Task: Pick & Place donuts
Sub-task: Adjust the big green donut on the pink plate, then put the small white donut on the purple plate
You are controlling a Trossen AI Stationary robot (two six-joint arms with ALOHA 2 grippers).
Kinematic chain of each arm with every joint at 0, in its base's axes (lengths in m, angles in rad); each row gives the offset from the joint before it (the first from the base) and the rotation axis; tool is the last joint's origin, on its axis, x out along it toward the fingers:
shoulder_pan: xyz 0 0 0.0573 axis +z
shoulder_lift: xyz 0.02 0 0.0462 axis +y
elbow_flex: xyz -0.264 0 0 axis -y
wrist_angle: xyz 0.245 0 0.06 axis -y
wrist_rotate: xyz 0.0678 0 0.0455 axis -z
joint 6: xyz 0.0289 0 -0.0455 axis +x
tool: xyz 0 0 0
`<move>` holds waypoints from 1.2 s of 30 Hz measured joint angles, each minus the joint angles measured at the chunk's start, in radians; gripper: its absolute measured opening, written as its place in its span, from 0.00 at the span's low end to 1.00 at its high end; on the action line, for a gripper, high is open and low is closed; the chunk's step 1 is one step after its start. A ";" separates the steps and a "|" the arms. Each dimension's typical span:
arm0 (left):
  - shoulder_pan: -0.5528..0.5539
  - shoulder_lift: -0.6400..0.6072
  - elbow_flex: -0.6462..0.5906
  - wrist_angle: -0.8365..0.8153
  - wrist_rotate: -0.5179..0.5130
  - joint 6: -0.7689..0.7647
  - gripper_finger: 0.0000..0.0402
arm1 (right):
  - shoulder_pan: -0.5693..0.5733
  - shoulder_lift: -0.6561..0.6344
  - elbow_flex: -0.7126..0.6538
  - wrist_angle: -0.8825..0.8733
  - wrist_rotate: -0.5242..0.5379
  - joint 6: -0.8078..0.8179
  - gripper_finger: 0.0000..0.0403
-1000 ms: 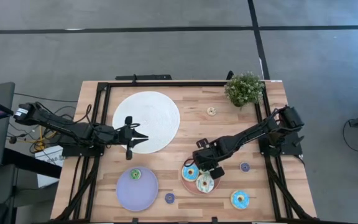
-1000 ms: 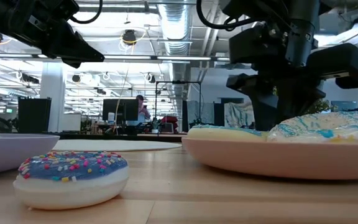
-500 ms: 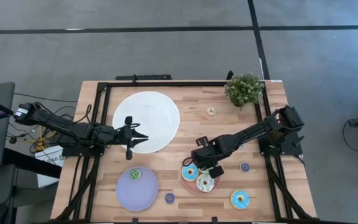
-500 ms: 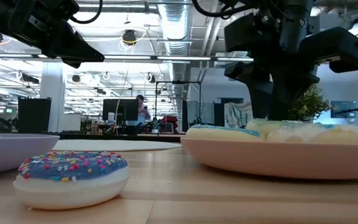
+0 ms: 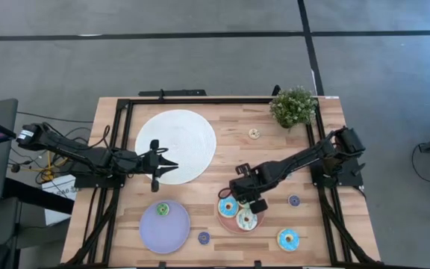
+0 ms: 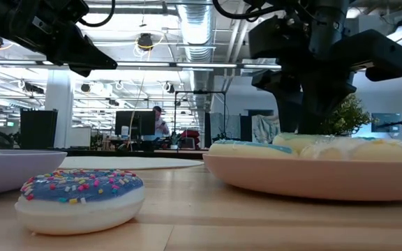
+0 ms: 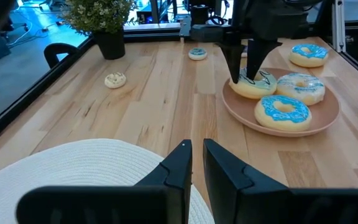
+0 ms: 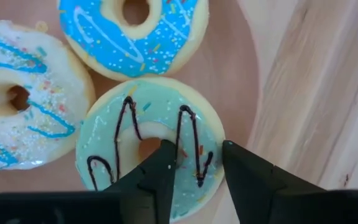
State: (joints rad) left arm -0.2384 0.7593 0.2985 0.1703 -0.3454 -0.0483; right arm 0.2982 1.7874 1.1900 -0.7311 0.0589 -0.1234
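**My fingers over the pink plate**

Around me the table was busy. A potted plant (image 5: 293, 106) stood at the far right corner, with a small cream donut (image 5: 254, 134) on the bare wood just left of it. A big white disc (image 5: 176, 146) filled the far left. Nearer, a lilac plate (image 5: 164, 226) carried one small green donut (image 5: 163, 209), and a small purple donut (image 5: 204, 237) lay just right of that plate. Another small purple one (image 5: 294, 200) sat toward the right rail, and a large blue-iced donut (image 5: 288, 239) rested alone at the near right.

The pink plate (image 7: 328, 122) held three large donuts: a blue-iced one (image 8: 134, 34), a white one with blue lines (image 8: 23, 93), and a pale green one with dark squiggles (image 8: 148, 146). My own wrist blocked part of that plate from above.

My right gripper (image 8: 194, 168) pointed straight down over the green squiggled donut, fingers parted, one at its hole and one at its outer edge; I could not tell whether they touched it. That arm reached in low from the right rail.

My left gripper (image 7: 194, 163) hung level over the near part of the white disc, jaws pressed together on nothing
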 joint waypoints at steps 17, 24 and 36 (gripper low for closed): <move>0.000 0.000 0.000 0.000 0.002 0.000 0.08 | -0.040 -0.001 0.019 -0.096 0.000 0.108 0.54; 0.000 0.000 0.000 0.000 0.002 0.000 0.08 | -0.076 -0.003 0.049 -0.154 -0.053 0.180 0.50; 0.000 0.000 0.000 0.006 0.004 0.000 0.08 | -0.098 -0.138 0.005 -0.161 -0.105 0.303 0.41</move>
State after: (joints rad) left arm -0.2386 0.7593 0.2985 0.1766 -0.3416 -0.0483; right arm 0.2001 1.6496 1.1952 -0.8918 -0.0463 0.1798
